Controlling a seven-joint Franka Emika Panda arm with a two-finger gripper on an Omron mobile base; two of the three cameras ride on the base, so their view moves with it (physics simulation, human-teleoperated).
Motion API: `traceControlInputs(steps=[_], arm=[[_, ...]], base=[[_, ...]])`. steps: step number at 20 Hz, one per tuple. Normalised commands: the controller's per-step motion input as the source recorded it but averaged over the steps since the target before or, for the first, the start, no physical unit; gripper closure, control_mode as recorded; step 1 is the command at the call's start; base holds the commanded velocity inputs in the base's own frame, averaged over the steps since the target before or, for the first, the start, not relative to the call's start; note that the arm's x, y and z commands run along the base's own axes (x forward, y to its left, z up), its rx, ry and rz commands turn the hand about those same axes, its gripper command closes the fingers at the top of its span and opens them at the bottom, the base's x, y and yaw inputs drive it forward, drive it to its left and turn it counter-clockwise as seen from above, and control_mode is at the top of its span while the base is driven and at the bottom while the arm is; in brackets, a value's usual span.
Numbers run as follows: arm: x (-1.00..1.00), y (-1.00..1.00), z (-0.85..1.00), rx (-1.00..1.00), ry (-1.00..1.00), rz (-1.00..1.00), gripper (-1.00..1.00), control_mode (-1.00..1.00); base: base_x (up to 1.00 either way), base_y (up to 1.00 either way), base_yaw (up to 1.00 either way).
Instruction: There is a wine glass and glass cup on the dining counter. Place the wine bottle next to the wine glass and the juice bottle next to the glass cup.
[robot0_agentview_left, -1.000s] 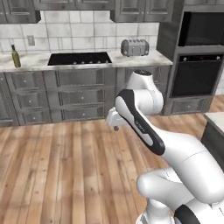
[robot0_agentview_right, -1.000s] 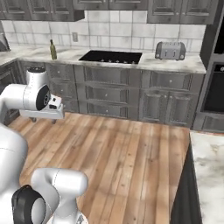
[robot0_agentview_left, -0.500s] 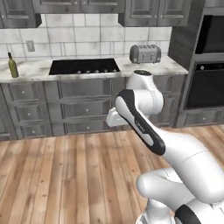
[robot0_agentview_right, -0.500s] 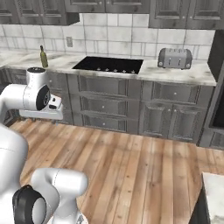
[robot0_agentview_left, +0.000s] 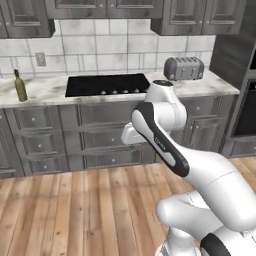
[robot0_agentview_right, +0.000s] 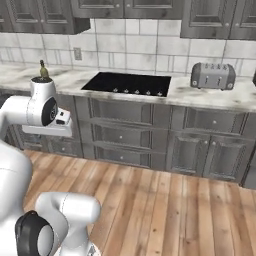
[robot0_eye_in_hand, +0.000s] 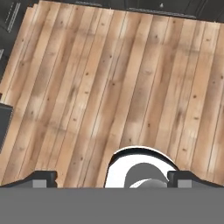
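I was facing a grey kitchen wall of cabinets with a marble counter (robot0_agentview_left: 40, 92) running across it. The wine bottle (robot0_agentview_left: 20, 86), olive green with a slim neck, stood upright on that counter at its far left end, in front of the white tile backsplash and just below a wall outlet (robot0_agentview_left: 40, 59). In the right base view I could see only the bottle's top (robot0_agentview_right: 43, 70) poking up behind the arm's upper joint. A black cooktop (robot0_agentview_left: 107, 84) was set into the counter to the right of the bottle, well apart from it, and a steel toaster (robot0_agentview_left: 184, 68) sat farther right again. The arm was folded close to the base, with the hand pointing down. In the hand view the jaws' two dark fingertips (robot0_eye_in_hand: 40, 179) stood wide apart at the lower corners, with nothing between them, above the bare wooden floor (robot0_eye_in_hand: 109, 83).
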Motion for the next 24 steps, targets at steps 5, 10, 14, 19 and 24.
traceControlInputs(steps=[5, 10, 14, 19, 24], arm=[[0.00, 0.00, 0.00, 0.00, 0.00, 0.00, -1.00, 1.00], [0.00, 0.00, 0.00, 0.00, 0.00, 0.00, -1.00, 1.00], [0.00, 0.00, 0.00, 0.00, 0.00, 0.00, -1.00, 1.00], [0.00, 0.00, 0.00, 0.00, 0.00, 0.00, -1.00, 1.00], [0.00, 0.00, 0.00, 0.00, 0.00, 0.00, -1.00, 1.00]], base=[[0.64, 0.66, 0.00], [0.65, 0.66, 0.00], [0.68, 0.68, -0.03], [0.70, 0.65, -0.09], [0.69, 0.63, -0.15]])
